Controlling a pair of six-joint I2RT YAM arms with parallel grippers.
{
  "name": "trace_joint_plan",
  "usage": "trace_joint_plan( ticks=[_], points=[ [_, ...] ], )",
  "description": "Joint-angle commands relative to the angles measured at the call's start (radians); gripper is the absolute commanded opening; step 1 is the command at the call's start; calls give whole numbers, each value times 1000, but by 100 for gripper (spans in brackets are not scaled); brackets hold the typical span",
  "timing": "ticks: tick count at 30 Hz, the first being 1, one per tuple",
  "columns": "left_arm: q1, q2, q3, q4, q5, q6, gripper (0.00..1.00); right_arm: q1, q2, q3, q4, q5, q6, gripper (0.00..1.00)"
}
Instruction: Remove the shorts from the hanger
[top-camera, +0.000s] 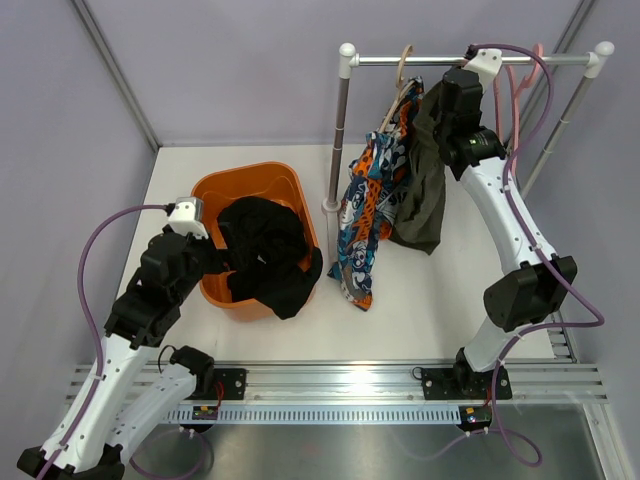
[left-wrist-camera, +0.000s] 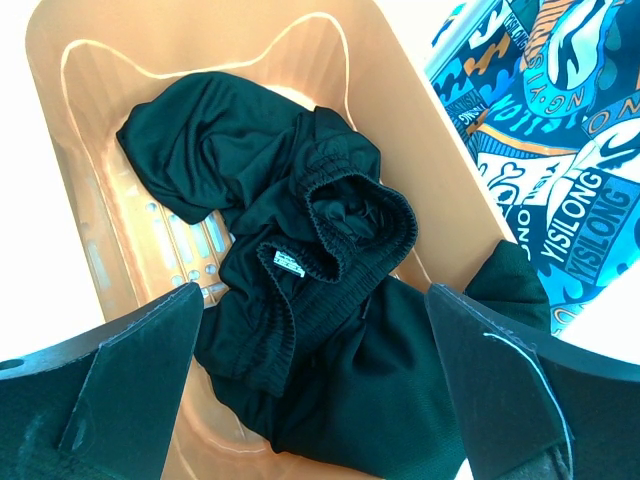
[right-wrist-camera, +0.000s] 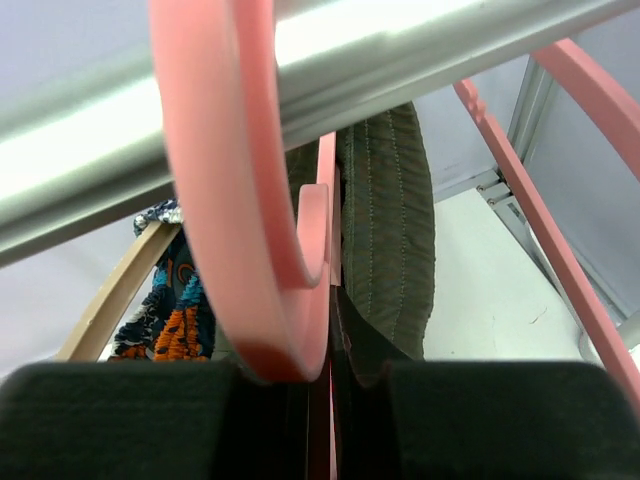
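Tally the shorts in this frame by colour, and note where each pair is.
Black shorts: 1, in the orange tub
Olive green shorts: 1, hanging from the rail
Patterned shorts: 1, hanging from the rail
Total: 3 pairs, 2 hanging, 1 in the tub

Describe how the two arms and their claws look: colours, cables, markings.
Both the left arm and right arm have white shells with black joints. A purple cable loops along each. The left claw has flat, matte black fingers; the right claw shows black pads too. No markings are readable.
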Motion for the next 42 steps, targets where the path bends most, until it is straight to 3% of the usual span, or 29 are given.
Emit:
trace_joint_plan(
  ticks=[1, 8, 17, 28, 35, 39, 42],
  points=[
    [0, -11, -11, 24, -20, 16, 99, 7, 2, 28, 7, 35, -9, 3],
    [0, -15, -13, 24, -17, 14, 99, 5, -85, 50, -41, 16, -37, 0],
    [1, -13, -11, 28, -7, 19, 99, 5, -229, 114, -257, -107, -4, 0],
    [0, -2, -2, 48, 26, 21, 99, 5, -370, 56, -493, -292, 45, 0],
    [-11, 80, 80, 56, 100, -2, 99, 5, -578, -91, -596, -483, 54, 0],
    [-156, 139, 186, 60, -13, -9, 99, 7, -726, -246, -618, -657, 71, 0],
    [-379, 229, 310, 60, -191, -4, 99, 5, -817, -313, -658, -695, 77, 0]
  ],
)
